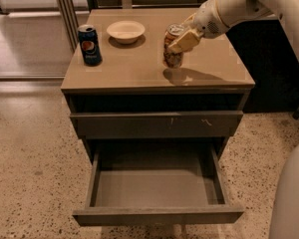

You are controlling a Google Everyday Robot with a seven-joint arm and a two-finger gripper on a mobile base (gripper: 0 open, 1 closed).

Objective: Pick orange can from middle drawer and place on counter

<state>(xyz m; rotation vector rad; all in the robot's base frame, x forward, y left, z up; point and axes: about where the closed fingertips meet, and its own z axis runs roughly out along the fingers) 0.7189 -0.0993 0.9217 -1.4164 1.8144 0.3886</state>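
A Google Everyday Robot's gripper (178, 40) holds the orange can (172, 58) upright over the right-centre of the counter (134, 68). Its two fingers are closed across the can's upper half, and one pale pad lies slantwise over the front just under the silver top. The can's base is at or just above the glossy surface, directly over its own dark reflection, and contact cannot be confirmed from this view. The high grip leaves the base free to be set down flat, and the chosen spot is well apart from the dark blue Pepsi can (89, 45) at the left edge and the shallow bowl (125, 31) behind it, so neither should be knocked. The white arm (239, 6) comes in from the upper right, its forearm sloping down and leftward to a wrist just right of the can. Below, the middle drawer (158, 215) is pulled fully out with nothing visible in its grey interior, beneath the closed scratched drawer front (157, 124). By these signs, only lowering and release are left to do.
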